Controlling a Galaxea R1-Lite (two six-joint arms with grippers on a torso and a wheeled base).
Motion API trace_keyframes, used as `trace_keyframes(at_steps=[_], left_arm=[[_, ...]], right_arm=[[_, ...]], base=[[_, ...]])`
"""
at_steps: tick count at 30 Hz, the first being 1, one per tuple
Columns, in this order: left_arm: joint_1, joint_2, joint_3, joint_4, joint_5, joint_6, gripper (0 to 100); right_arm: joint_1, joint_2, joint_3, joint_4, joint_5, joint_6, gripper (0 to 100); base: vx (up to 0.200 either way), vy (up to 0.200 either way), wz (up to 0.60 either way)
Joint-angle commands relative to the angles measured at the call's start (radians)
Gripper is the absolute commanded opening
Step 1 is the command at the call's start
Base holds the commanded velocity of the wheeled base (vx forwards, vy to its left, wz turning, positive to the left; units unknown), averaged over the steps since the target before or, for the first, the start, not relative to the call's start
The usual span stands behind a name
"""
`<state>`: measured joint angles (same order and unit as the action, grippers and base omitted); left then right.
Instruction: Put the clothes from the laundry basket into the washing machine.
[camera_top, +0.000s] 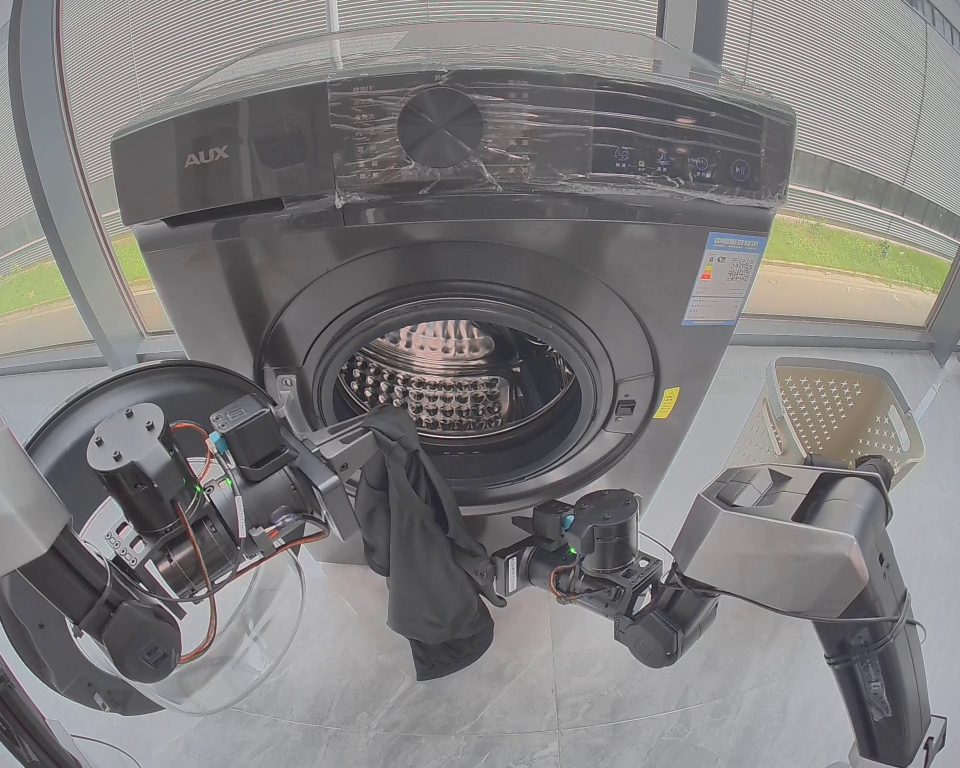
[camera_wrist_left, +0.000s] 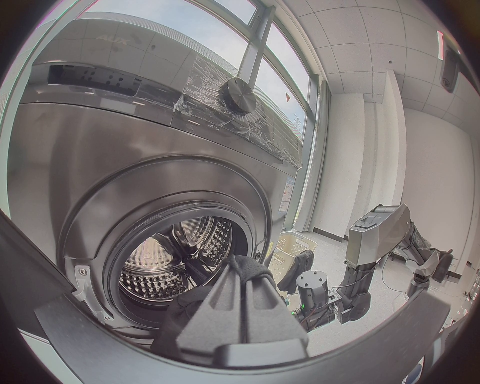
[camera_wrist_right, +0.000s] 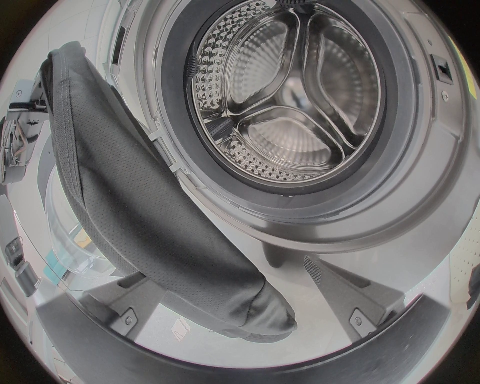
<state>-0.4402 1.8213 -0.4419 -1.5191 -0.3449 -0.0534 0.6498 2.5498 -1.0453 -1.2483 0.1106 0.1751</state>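
Holding my right end effector (camera_top: 497, 578) low, its 2 fingers spread, against the hanging dark garment (camera_top: 425, 540). My left end effector (camera_top: 372, 432) pinches the garment's top just before the washing machine (camera_top: 640, 300) opening. The laundry basket (camera_top: 840, 410) stands beyond, to the right.

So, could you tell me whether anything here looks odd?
Yes: the dark garment pinched by the left tool hangs outside the washing machine, below its opening, and crinkled plastic film covers the control panel.
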Motion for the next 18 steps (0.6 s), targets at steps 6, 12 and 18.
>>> trace_keyframes(at_steps=[6, 12, 18], left_arm=[[0.000, 0.006, 0.002, -0.001, 0.000, 0.000, 0], [0.009, 0.009, 0.008, -0.001, 0.000, -0.002, 0], [0.052, 0.013, 0.022, -0.001, -0.008, -0.002, 0]], right_arm=[[0.011, 0.010, -0.005, -0.017, -0.002, 0.000, 0], [0.005, -0.003, 0.018, -0.057, 0.000, 0.000, 0], [-0.006, -0.115, 0.159, -0.109, 0.001, 0.003, 0]], base=[[0.000, 0.000, 0.00], [0.000, 0.000, 0.00], [0.000, 0.000, 0.00]])
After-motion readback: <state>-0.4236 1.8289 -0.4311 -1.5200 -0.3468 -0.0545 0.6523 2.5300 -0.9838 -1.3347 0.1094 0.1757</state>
